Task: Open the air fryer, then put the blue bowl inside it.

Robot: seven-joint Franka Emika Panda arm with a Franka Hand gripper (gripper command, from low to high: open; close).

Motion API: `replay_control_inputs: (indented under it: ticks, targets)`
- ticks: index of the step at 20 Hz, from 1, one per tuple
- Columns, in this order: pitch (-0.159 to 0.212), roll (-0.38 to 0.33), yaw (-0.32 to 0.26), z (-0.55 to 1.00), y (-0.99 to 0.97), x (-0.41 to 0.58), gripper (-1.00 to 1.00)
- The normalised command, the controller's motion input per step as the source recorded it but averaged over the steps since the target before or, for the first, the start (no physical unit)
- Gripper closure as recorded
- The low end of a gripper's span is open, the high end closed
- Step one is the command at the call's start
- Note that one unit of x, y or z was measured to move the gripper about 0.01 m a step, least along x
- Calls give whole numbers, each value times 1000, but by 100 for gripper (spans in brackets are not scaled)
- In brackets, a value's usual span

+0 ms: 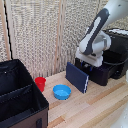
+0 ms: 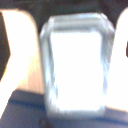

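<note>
- The white robot arm's tool [image 1: 89, 62] hangs low at the front of the large black boxy air fryer [image 1: 111, 61], just behind the dark-blue flat rectangular slab [image 1: 77, 77].
- Its fingers are spread.
- The small round bright-blue bowl [image 1: 62, 92] sits on the wooden counter [image 1: 95, 107], near the slab and well apart from the tool.
- The red cup [image 1: 40, 83] stands near the bowl, beside the black fabric bin [image 1: 20, 95].
- The wrist view is blurred.

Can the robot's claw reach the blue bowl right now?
Probably yes. The blue bowl sits in the open on the wooden table with nothing over it. The claw is up by the air fryer, beside the dark blue slab, so it must swing over first.
</note>
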Motion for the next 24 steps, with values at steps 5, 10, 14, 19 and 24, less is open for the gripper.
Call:
replay_control_inputs:
  ticks: [5,10,14,19,24]
  targets:
    - [21,45,-89,840,322,0,-100]
    - [105,182,-5,525,525,0,-100]
    - [91,249,49,346,603,2,-100]
    - [32,260,83,87,530,0,-100]
    - [-1,240,123,-42,436,0,-100]
